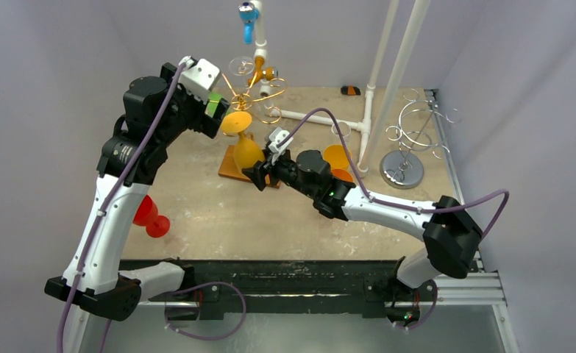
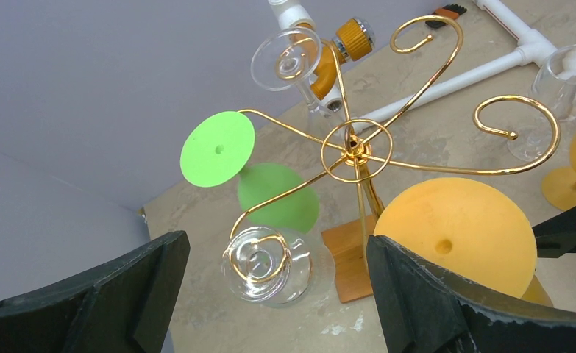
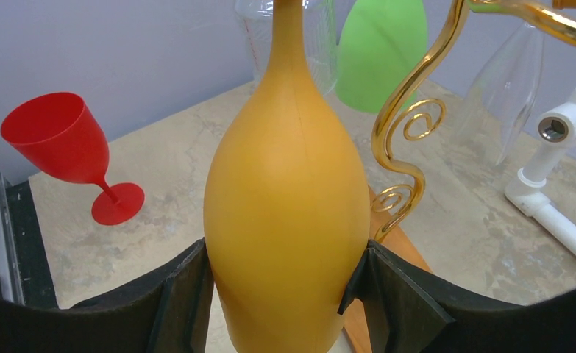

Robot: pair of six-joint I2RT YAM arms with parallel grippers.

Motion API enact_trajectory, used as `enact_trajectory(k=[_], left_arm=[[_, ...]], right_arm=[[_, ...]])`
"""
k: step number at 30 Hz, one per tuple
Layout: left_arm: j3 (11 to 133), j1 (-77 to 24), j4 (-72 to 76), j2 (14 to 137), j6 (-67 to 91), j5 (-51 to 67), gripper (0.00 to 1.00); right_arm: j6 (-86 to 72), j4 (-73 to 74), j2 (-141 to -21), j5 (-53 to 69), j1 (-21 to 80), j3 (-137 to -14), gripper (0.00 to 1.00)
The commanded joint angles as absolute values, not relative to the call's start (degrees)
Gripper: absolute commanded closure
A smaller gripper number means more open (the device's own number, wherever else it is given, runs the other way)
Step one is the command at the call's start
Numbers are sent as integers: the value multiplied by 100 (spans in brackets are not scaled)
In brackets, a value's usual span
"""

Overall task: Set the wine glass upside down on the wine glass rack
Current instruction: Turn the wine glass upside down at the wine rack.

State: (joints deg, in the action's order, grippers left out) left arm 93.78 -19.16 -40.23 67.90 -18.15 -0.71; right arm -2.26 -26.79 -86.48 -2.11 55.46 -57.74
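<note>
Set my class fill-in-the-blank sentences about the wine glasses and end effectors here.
The right end effector grips the yellow wine glass by its ___.
The red wine glass stands ___ on the table.
The left end effector is ___, holding nothing.
The green wine glass hangs on the gold ___.
Missing words: bowl, upright, open, rack.

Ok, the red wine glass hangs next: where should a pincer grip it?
Grip the red wine glass by its bowl, coming level from the side: it stands upright on its foot, and that leaves the thin stem free for the gold rack.
</note>
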Motion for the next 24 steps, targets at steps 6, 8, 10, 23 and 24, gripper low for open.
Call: enact_trajectory(k=[6, 8, 10, 23, 24], left_arm=[[9177, -1925, -3923, 6782, -1810, -236, 0], [9127, -1925, -3914, 6781, -1819, -229, 0], [9062, -1925, -3916, 6785, -1835, -213, 0], [8873, -1925, -4049, 6903, -1981, -41, 1], [8880, -1925, -4048, 6908, -1978, -28, 1]], right_arm=[[-591, -2960, -8732, -514, 5519, -5799, 12], [-614, -2906, -8688, -543, 5519, -5777, 8], [-595, -2848, -8570, -565, 5513, -5746, 7], [-420, -1831, -7650, -668, 5518, -5592, 1], [-433, -1723, -7586, -703, 5519, -5609, 1]])
